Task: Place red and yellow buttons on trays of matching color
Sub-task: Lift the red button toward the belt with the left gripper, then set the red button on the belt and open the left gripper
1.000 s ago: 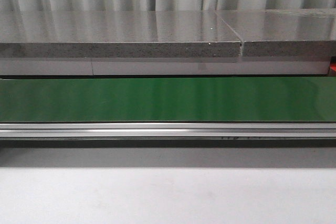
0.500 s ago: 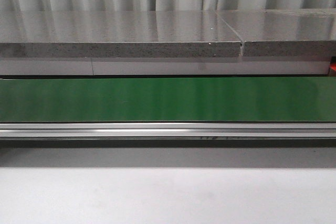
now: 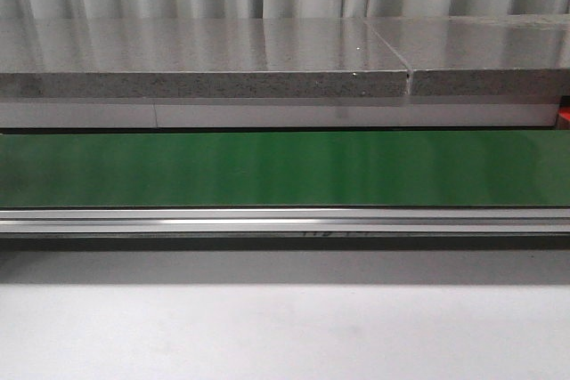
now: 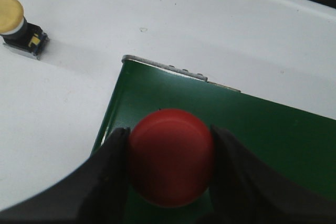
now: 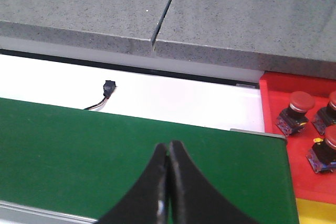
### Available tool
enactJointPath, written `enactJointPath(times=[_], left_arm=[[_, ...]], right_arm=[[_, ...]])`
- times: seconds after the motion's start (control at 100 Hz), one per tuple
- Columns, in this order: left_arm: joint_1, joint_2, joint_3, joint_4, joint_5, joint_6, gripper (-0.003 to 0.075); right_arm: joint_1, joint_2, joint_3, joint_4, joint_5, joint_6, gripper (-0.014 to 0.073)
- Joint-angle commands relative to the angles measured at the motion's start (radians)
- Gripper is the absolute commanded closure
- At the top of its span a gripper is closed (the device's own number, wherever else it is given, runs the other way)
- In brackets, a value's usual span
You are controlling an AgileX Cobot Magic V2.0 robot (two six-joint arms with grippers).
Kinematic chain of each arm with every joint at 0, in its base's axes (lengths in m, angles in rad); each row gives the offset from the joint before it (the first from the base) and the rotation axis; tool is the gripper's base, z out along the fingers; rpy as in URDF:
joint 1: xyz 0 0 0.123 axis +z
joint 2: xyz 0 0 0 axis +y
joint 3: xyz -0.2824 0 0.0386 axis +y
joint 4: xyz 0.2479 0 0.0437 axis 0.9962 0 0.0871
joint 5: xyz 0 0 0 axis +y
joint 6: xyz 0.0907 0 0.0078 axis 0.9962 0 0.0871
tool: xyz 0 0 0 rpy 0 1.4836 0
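In the left wrist view my left gripper is shut on a red button, its domed cap filling the gap between the black fingers, over the end of the green belt. A yellow button stands apart on the white table. In the right wrist view my right gripper is shut with nothing in it, above the green belt. A red tray beside the belt's end holds three red buttons. A yellow tray edge shows below it. Neither gripper appears in the front view.
The green conveyor belt runs across the front view with an aluminium rail in front and a grey stone slab behind. A small black connector with a wire lies on the white surface behind the belt.
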Motion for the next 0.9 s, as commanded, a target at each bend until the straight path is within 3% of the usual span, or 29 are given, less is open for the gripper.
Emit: enactJointPath(times=[0.0, 0.63, 0.75, 0.89], left_arm=[[-0.007, -0.001, -0.027, -0.016, -0.052, 0.001, 0.0739], [-0.007, 0.024, 0.022, -0.022, -0.026, 0.001, 0.0731], [-0.007, 0.024, 0.024, -0.022, -0.028, 0.003, 0.0645], [-0.007, 0.024, 0.024, -0.022, -0.024, 0.003, 0.0463]], right_arm=[[0.001, -0.009, -0.032, 0.02, -0.058, -0.007, 0.0661], [0.001, -0.009, -0.032, 0.02, -0.058, -0.007, 0.0661], [0.001, -0.009, -0.032, 0.02, -0.058, -0.007, 0.0661], [0.001, -0.009, -0.032, 0.02, -0.058, -0.007, 0.0661]])
